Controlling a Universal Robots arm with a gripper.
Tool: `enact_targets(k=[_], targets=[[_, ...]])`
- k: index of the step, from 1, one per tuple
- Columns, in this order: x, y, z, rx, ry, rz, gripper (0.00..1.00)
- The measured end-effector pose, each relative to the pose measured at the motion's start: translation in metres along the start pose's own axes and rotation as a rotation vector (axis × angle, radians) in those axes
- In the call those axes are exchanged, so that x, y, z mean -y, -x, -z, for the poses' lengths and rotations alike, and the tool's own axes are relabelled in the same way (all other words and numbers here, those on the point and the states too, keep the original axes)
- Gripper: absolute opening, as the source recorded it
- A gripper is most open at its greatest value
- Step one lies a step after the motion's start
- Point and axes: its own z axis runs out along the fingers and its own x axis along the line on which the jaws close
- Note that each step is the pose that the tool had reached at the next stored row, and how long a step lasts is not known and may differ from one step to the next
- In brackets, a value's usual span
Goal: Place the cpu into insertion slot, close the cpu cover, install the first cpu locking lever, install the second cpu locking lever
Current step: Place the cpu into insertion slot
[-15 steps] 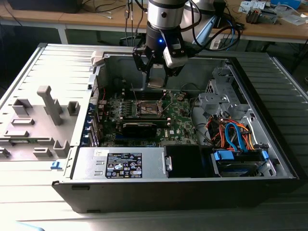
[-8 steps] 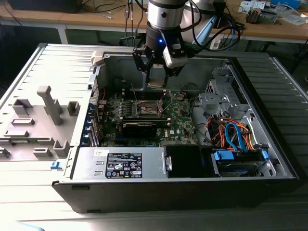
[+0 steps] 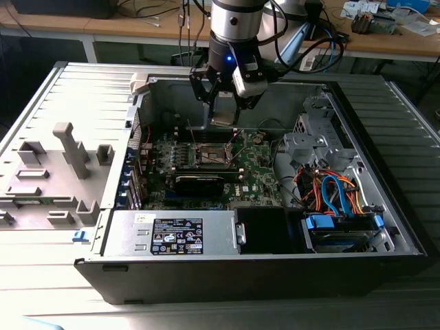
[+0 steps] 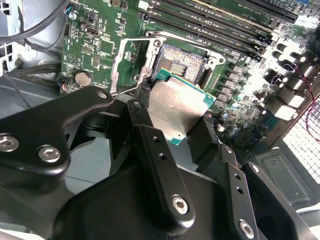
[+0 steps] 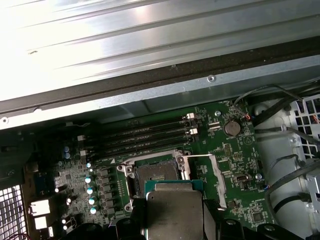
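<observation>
Aloft, pincer clenched on cpu, above insertion slot, slot partly hidden behind it

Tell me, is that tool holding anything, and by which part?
Yes. The tool pinches the cpu by two opposite side edges, silvery top showing, not yet in the insertion slot.

Three cameras: one off the arm, two riding at its wrist.
The exterior view looks down from well back on the whole case, gripper included. Both wrist views sit close behind the gripper, looking past its fingers at differing angles; they share the cpu it grips and the slot beneath.
</observation>
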Motion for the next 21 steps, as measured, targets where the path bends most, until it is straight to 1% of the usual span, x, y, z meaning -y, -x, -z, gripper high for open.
enact_targets(k=[21], targets=[[0.0000,0.0000,-0.0003,0.0010,0.0004,-0.024,0.55]])
